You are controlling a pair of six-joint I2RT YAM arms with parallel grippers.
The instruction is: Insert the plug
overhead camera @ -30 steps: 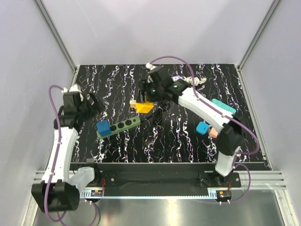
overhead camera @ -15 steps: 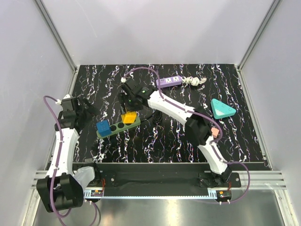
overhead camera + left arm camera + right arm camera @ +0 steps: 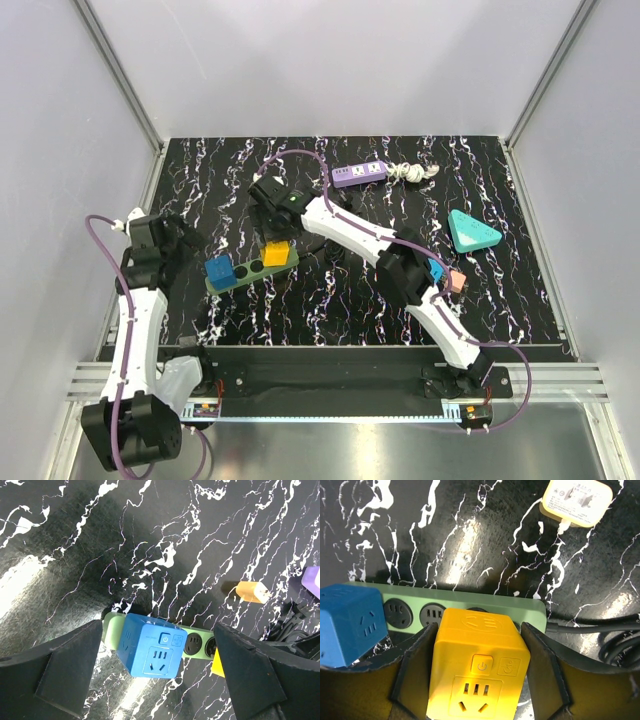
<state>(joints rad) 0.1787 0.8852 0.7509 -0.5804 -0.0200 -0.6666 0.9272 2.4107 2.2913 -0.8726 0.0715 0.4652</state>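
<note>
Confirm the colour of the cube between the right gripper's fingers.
Yellow cube plug, clearest in the right wrist view.

yellow cube plug (image 3: 479,667), upright, atop green strip (image 3: 522,606)

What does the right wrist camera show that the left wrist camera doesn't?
Only the right wrist view shows the right gripper clamping the whole yellow cube plug at the green power strip. Only the left wrist view shows the left gripper, open and empty, and a purple strip's corner. Both show the green power strip and the blue cube.
</note>
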